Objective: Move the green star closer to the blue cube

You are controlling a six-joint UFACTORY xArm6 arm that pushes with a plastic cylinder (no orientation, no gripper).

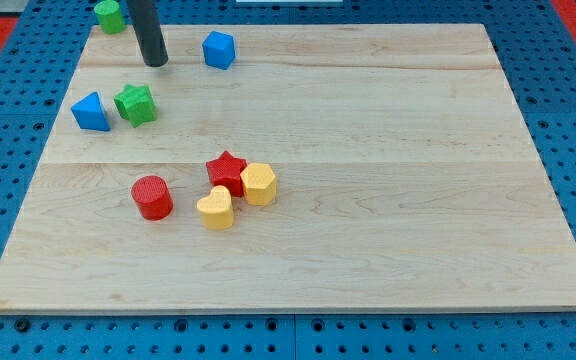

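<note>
my tip [155, 63] rests on the wooden board [368, 200] near its top left corner, holding nothing and touching no block. the blue cube [219, 49] sits just to its right by the top edge. the green star [135, 104] lies below the tip, beside a blue triangular block [91, 112] near the left edge. a green block [110, 15], shape unclear, sits at the top left corner. mid-board, a red cylinder [152, 197] stands apart from a touching red star [227, 171], yellow heart [216, 209] and yellow hexagon [258, 184]

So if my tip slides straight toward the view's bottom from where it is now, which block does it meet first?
Probably the green star-shaped block. My tip stands just above it, slightly right, so it may only clip the star's right edge. Nothing lies between them.
</note>
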